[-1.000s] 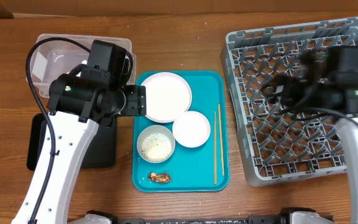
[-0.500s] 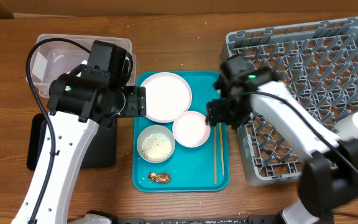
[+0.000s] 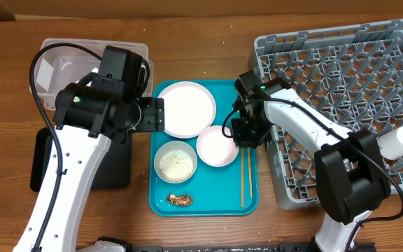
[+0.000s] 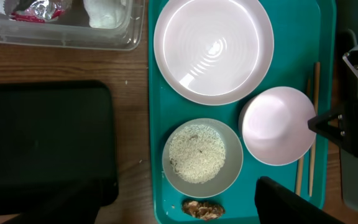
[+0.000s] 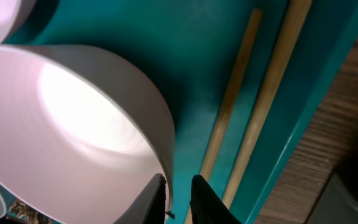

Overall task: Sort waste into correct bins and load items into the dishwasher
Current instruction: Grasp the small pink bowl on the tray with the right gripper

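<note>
Right wrist | right gripper [image 5: 179,188] straddles white dish [image 5: 73,124] rim | left gripper [image 3: 151,115] spread wide, empty

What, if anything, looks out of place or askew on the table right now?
The empty white round bowl on the teal plastic tray looks tipped, its rim between the right gripper's still-open fingers. A small brown food scrap lies loose on that tray, near the white bowl of rice.

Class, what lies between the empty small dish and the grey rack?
Two wooden chopsticks on the teal tray, plus the right pincer; the overhead view shows it.
</note>
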Controlling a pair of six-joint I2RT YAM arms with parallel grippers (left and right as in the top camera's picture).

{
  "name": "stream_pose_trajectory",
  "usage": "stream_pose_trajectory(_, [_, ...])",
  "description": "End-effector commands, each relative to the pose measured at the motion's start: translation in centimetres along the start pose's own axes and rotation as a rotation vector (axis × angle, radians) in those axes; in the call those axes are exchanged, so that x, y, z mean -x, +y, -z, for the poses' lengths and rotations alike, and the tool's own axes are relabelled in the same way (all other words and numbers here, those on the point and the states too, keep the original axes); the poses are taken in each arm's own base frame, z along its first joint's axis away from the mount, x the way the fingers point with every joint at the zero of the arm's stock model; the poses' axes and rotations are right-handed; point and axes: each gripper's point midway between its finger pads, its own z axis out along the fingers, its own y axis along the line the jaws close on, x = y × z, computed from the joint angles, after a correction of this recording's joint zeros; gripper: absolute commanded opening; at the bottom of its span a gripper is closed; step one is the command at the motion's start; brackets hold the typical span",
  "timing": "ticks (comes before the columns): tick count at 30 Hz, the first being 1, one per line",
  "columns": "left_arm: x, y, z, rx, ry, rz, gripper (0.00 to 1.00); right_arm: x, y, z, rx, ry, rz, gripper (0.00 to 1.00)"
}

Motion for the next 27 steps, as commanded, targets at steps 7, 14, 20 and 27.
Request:
stream_pose_trajectory(7, [0.1, 0.1, 0.1, 0.008, -0.007, 0.005, 0.8, 0.4, 0.3, 0.9, 0.009, -0.032, -0.036, 0.17])
stream_pose_trajectory(14, [0.1, 0.1, 0.1, 0.008, -0.006, 0.005, 0.8, -0.2, -0.2, -0.2, 0.004, -0.013, -0.043, 0.17])
stream_pose_trajectory(20, [0.1, 0.1, 0.1, 0.008, -0.006, 0.005, 0.8, 0.0, 0.0, 0.6, 0.006, -0.021, -0.042, 0.04])
stream_pose_trajectory(27, [0.1, 0.1, 0.1, 0.008, -0.006, 0.005, 0.8, 2.7, 0.5, 11.0, -0.057, -0.26, 0.004, 0.04])
